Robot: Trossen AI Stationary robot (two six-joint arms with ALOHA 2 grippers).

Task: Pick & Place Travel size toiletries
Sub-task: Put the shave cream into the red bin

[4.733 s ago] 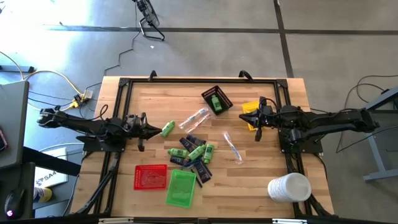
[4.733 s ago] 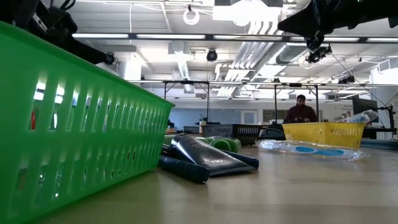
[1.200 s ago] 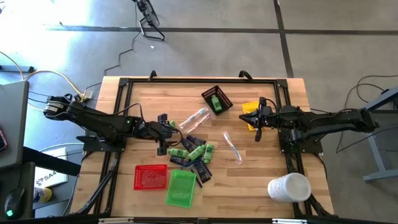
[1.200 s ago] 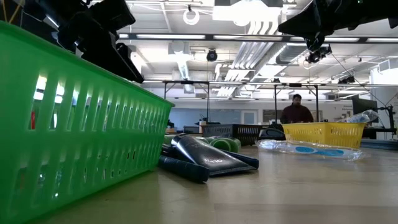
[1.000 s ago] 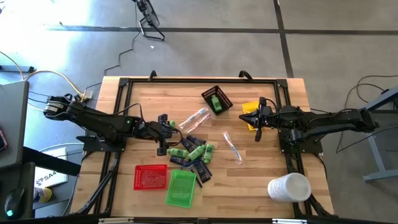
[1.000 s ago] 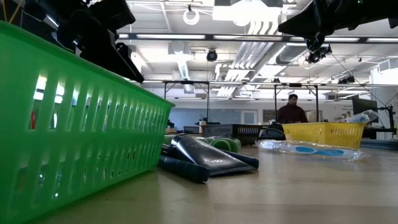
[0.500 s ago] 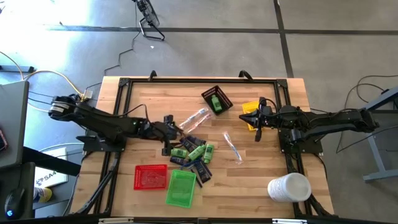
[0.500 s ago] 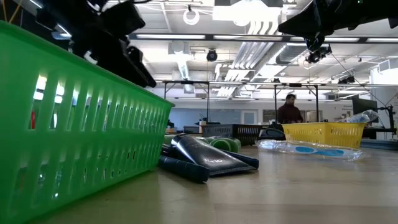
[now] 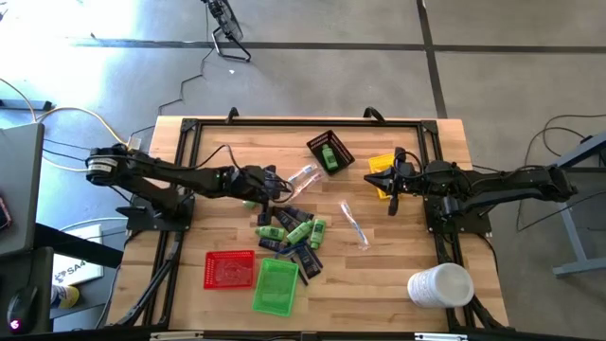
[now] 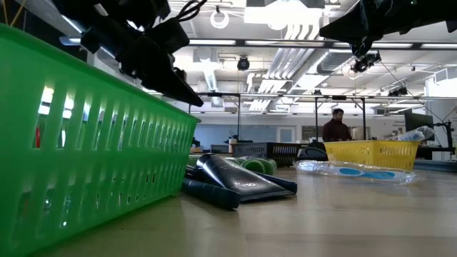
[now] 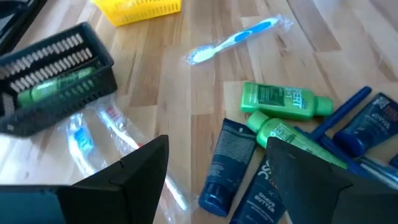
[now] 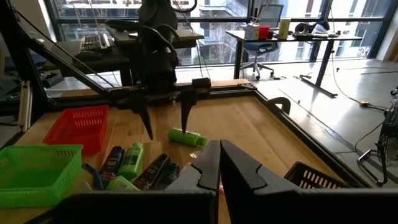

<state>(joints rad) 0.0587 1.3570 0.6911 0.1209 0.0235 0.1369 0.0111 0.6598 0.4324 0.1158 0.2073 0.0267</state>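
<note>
The travel size toiletries lie mid-table: a pile [image 9: 294, 237] of green bottles [image 11: 283, 102] and dark blue tubes [image 11: 224, 165], three clear-wrapped toothbrushes [image 9: 301, 178] [image 9: 354, 223], and a lone green bottle [image 12: 186, 137]. My left gripper [image 9: 276, 189] hangs open above the wood at the pile's left end, and the lone bottle lies by its fingertips [image 12: 185, 121] without touching them. Over the table's right side, by the yellow tray, my right gripper [image 9: 393, 187] hangs shut and holds nothing.
A black tray [image 9: 329, 152] holding a green bottle stands at the far middle, with a yellow tray [image 9: 382, 170] to its right. Red [image 9: 230, 269] and green [image 9: 276, 284] trays sit near the front edge. A white cylinder [image 9: 440, 284] lies front right. A person [image 10: 335, 127] stands far behind.
My left gripper has gone toward the table's right edge and a little toward the far edge, sinking slightly, from beside the lone green bottle to the pile's left end. It has opened.
</note>
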